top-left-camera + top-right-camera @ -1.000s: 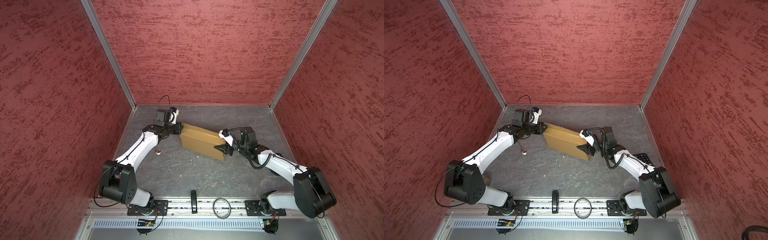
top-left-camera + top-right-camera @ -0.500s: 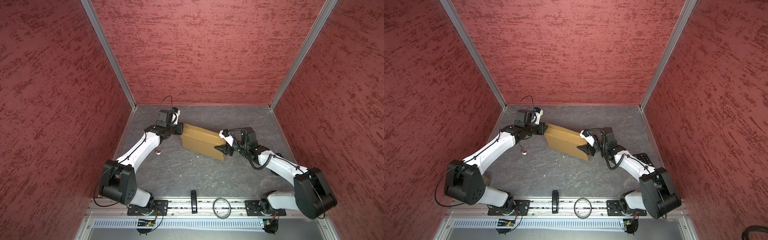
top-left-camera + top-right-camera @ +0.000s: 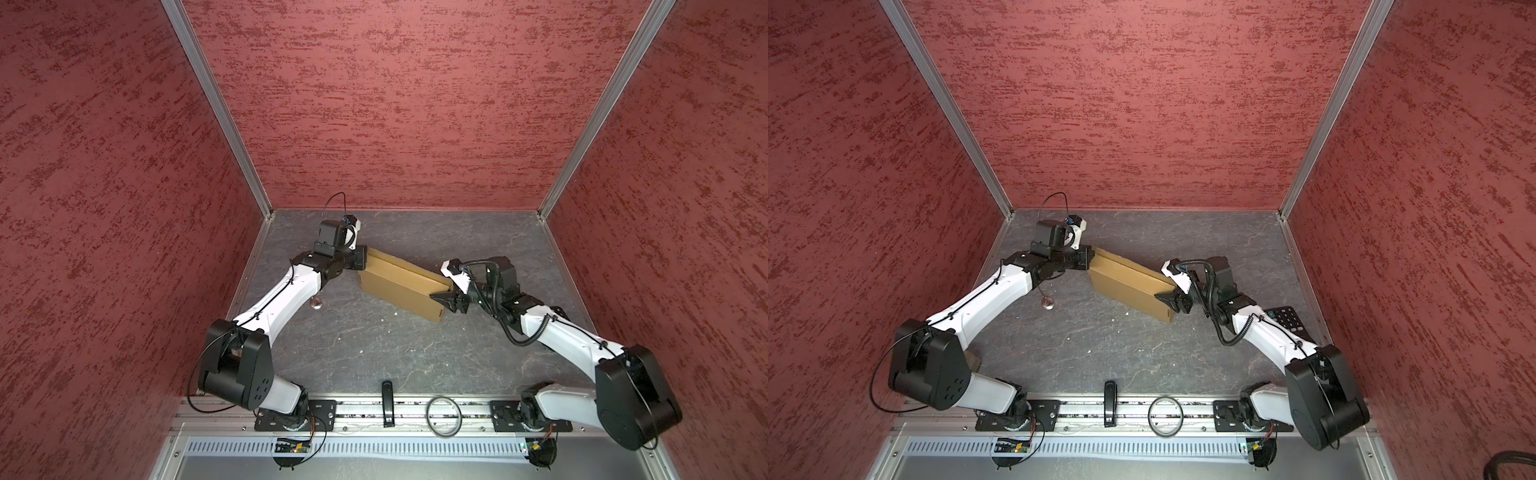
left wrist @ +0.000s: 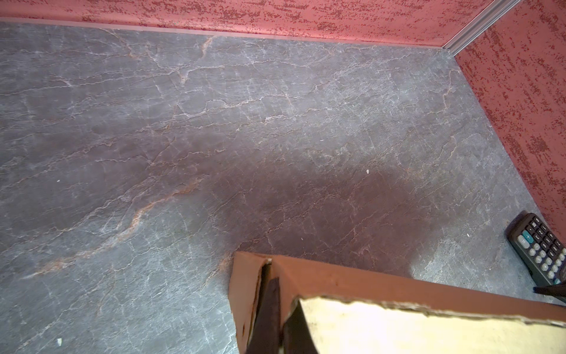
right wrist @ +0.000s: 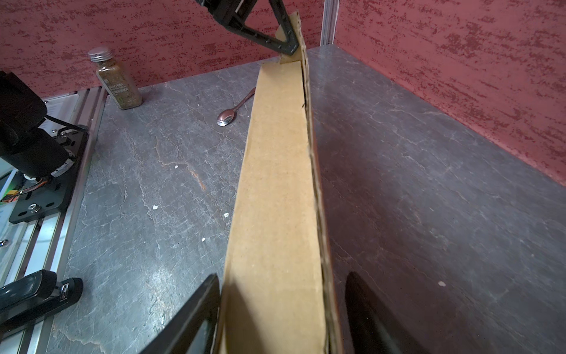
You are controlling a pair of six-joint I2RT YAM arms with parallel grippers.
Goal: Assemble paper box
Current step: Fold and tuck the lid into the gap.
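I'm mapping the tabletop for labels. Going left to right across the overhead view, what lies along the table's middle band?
In a top view: spoon → left end effector → paper box → right end effector → calculator.

A plain tan-brown cardboard box (image 3: 399,282) (image 3: 1129,286) is seen folded into a shallow, closed rectangular form. It is stood on edge, with a long narrow face (image 5: 275,199) turned upward and a broad face turned toward the front of the table. It is set diagonally in the middle of the table, one end farther back and to the left, the other nearer and to the right. A raw corrugated edge is seen along one side of the upper face, with a thin gap beside it. The near corner (image 4: 367,285) is seen in shadow.
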